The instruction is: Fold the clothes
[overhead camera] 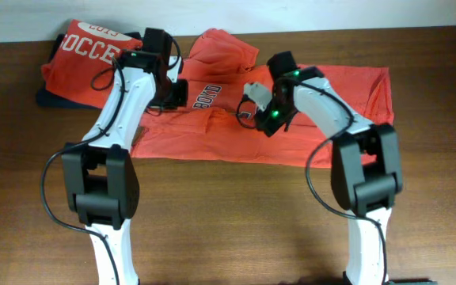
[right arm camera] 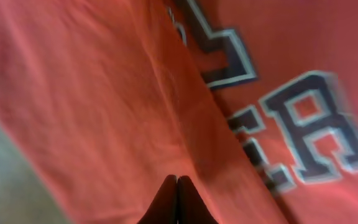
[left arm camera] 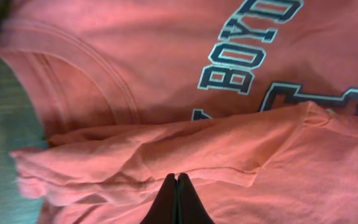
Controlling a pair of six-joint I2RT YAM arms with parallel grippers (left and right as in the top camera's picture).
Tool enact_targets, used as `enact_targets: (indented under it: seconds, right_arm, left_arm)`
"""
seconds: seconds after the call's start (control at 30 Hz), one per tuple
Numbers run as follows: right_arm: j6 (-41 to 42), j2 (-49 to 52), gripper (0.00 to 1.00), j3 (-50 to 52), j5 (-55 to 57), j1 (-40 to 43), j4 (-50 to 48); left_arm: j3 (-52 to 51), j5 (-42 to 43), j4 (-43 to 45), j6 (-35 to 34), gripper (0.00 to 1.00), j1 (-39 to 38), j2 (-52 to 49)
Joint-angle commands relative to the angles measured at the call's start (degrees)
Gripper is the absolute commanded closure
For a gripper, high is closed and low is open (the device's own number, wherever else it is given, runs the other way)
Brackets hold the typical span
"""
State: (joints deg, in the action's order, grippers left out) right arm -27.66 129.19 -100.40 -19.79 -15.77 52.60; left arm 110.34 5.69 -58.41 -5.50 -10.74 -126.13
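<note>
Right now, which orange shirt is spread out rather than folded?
The centre shirt with navy-and-white lettering, lying spread wide. The white-lettered shirt at the far-left corner is folded small.

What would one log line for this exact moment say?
left pincer: shut, at cloth fold | right pincer: shut, beside lettering | spread shirt: on table | second shirt: back left
</note>
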Motion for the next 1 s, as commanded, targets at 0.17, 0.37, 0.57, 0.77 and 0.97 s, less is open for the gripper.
enact_targets:
  seconds: [0.17, 0.37, 0.57, 0.77, 0.97]
  right_arm:
    - [-0.6, 1.5, 0.96, -0.7, -0.1, -0.8, -1.6]
    - [-0.6, 1.5, 0.96, -0.7, 0.3, -0.7, -2.8]
    - [-0.6, 1.5, 0.96, -0.7, 1.5, -0.7, -3.1]
    - [-0.6, 1.5, 0.96, -0.7, 2.7, -0.7, -3.7]
    - [3.1, 1.5, 0.96, -0.7, 10.6, -0.7, -9.5]
  left_arm:
    - [-7.4, 1.2, 7.2, -2.8, 0.99, -0.2, -0.6]
    - [-12.4, 1.2, 11.9, -4.1, 0.99, -0.2, -0.7]
    - [-16.4, 1.1, 15.4, -4.1, 0.99, -0.2, -0.7]
    - [-17.8, 1.0, 16.7, -4.1, 0.99, -0.2, -0.7]
    - [-17.8, 1.0, 17.3, -4.1, 0.99, -0.2, -0.7]
